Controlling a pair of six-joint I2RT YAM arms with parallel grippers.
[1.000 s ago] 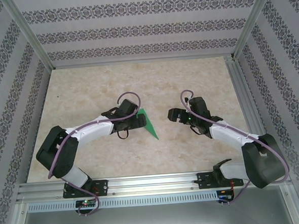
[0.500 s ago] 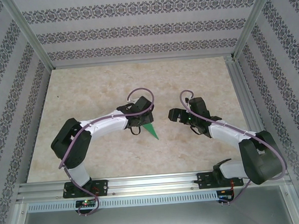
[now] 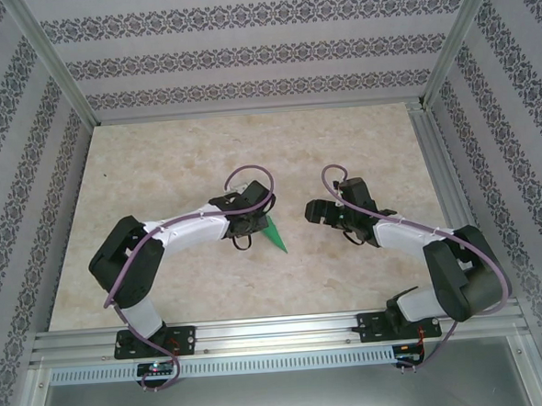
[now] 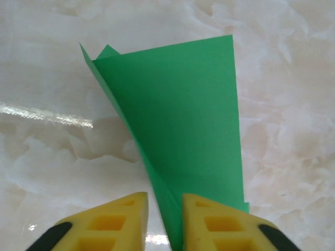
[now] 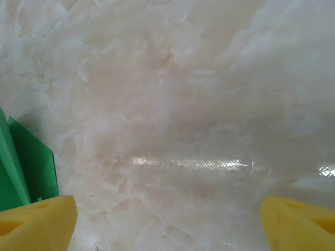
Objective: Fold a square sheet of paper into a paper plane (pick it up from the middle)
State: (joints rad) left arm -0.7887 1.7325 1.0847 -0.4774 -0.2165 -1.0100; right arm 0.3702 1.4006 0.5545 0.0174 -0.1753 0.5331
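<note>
- Your left gripper [image 4: 165, 204] is closing around the raised centre fold of the paper plane [image 4: 193, 115], which lies near the middle of the table [image 3: 158, 155].
- Grip low on that ridge and lift slowly, so the thin layers don't slip or splay.
- Hold your right gripper [image 5: 167, 214], spread wide just beside the paper, clear of it.

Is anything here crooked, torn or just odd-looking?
Nothing is torn or spilled. One small oddity: the folded bright green paper, its raised crease between the left gripper's nearly closed jaws, has a little tip of an under-layer poking past its far corner, so the layers look slightly misaligned.
</note>
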